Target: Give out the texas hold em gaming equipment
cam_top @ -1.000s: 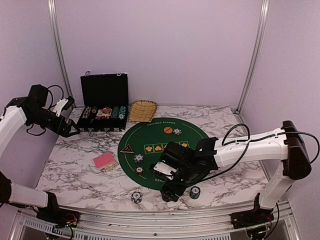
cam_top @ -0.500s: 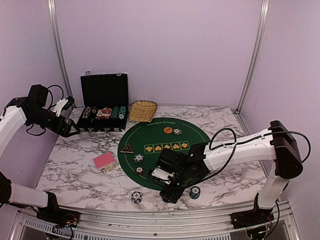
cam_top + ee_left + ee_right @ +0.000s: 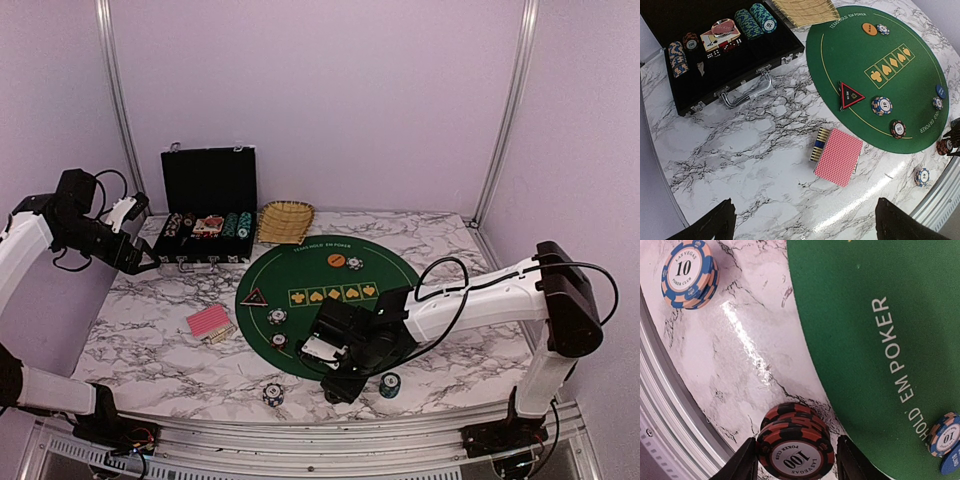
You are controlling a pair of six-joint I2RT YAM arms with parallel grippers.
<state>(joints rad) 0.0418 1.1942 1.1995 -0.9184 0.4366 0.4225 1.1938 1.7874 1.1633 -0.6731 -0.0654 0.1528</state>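
Straddling red chips (image 3: 792,432), right tool (image 3: 796,462), green mat (image 3: 855,315) beside

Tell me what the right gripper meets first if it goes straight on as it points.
The red-and-black 100 chip stack, sitting between the fingers of the right gripper; under it, probably the marble table.

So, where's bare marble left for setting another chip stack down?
Widest bare patch of the table: left side, between the black case and the card deck. Also right of the green mat, toward the back corner. Crowded: the mat's near rim, where the right pincer straddles the 100 stack, with the 10 stack and another chip stack close by.
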